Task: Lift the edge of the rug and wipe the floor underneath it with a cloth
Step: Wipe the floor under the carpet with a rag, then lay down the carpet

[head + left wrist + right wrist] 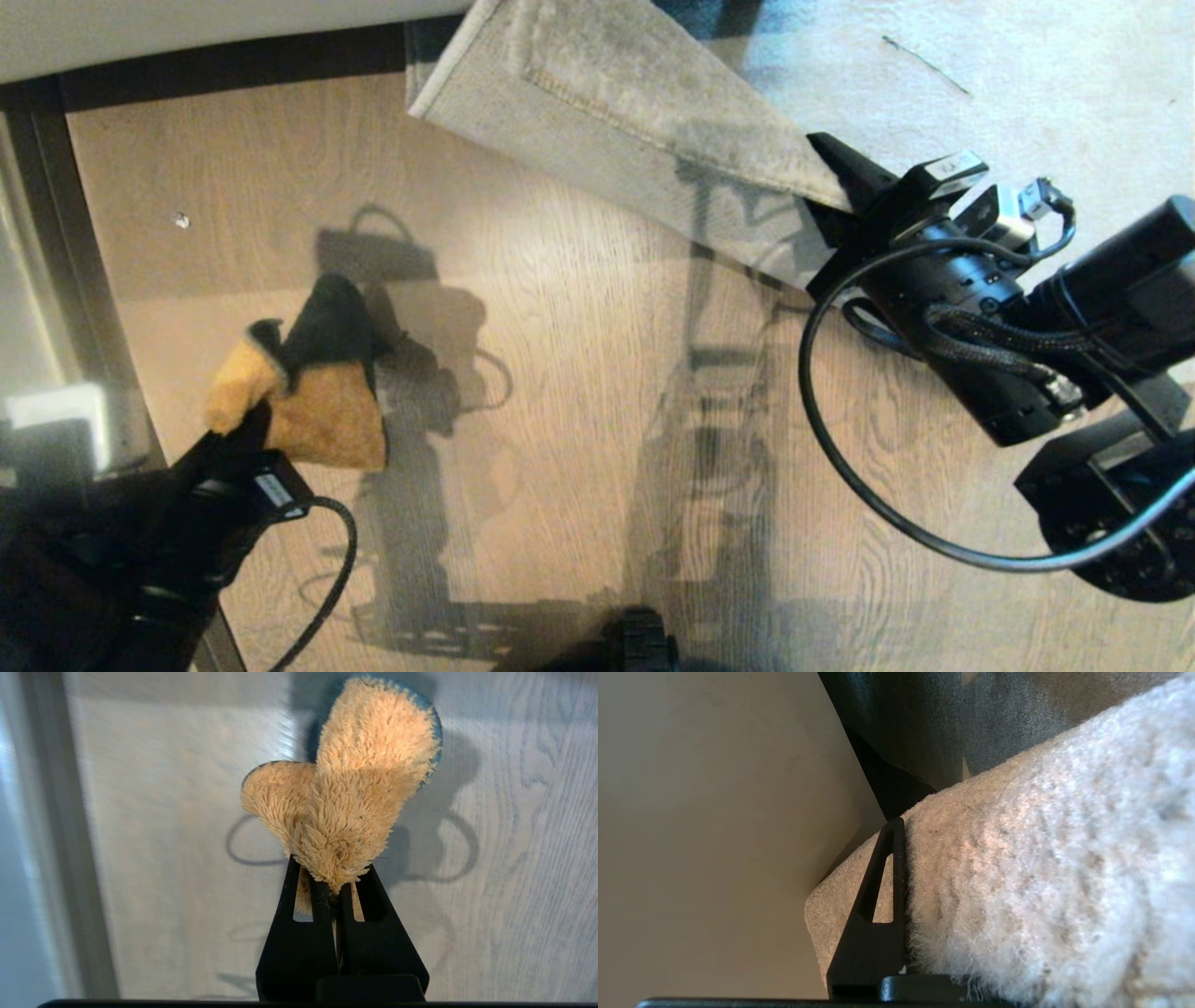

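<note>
Left tool [245, 425], nearest camera at lower left, fingers pinched tight on cloth [308, 392]; mustard-tan face fans out beyond fingertips, dark grey face behind, cloth held above floor [560, 392], its shadow on planks just past tool. Farther right, right tool [834, 191] clamped on rug edge [597, 112], one black finger [878, 905] pressed against pile; lifted corner folded back, pale underside showing, bare wood planks exposed between tools. Rest of rug lies flat beyond right tool.
</note>
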